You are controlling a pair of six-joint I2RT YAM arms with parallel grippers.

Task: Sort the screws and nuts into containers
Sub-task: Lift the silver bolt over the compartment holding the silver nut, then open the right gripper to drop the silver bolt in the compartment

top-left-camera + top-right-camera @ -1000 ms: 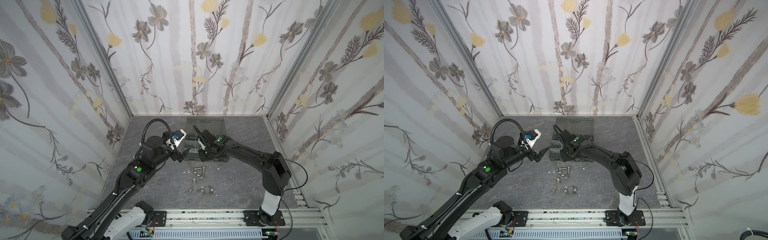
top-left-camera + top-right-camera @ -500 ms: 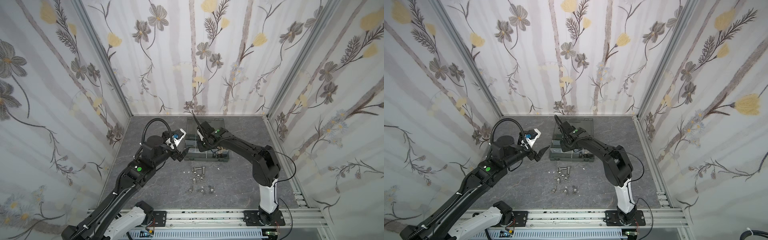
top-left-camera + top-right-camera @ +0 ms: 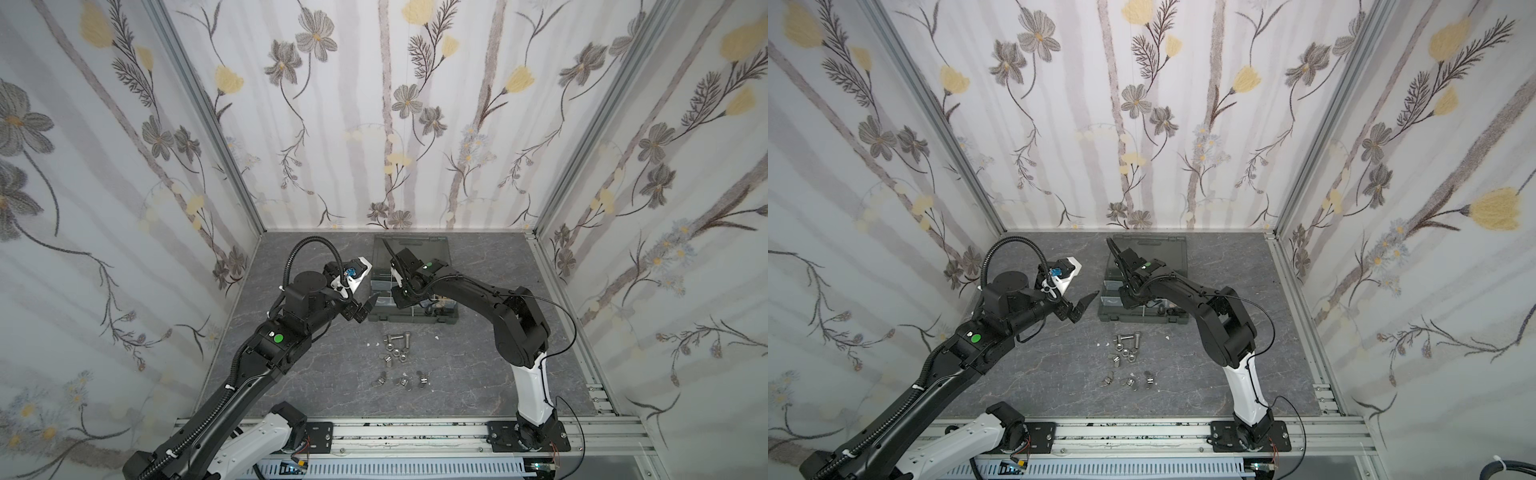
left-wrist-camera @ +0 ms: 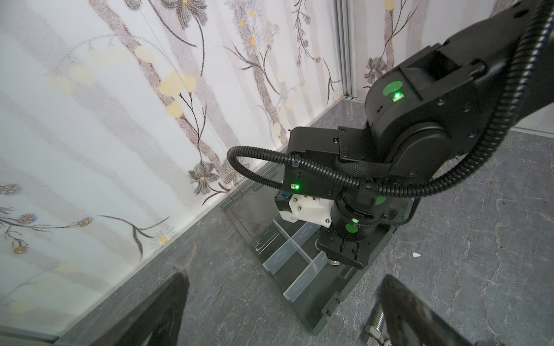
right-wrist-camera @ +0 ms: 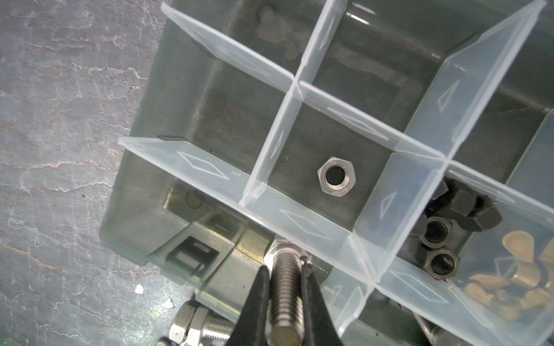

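In front of the case (image 3: 409,321), loose screws (image 3: 408,340) and nuts (image 3: 397,354) lie on the table (image 3: 324,374). Just left of the case, the left hand (image 3: 366,306) hangs spread wide and empty. Over the case's front containers (image 5: 299,215), the right hand (image 5: 284,265) pinches one silver screw (image 5: 283,287). This looks like the drop-off step. Next, it should let go over a container without nuts, not the one holding the silver nut (image 5: 336,177).
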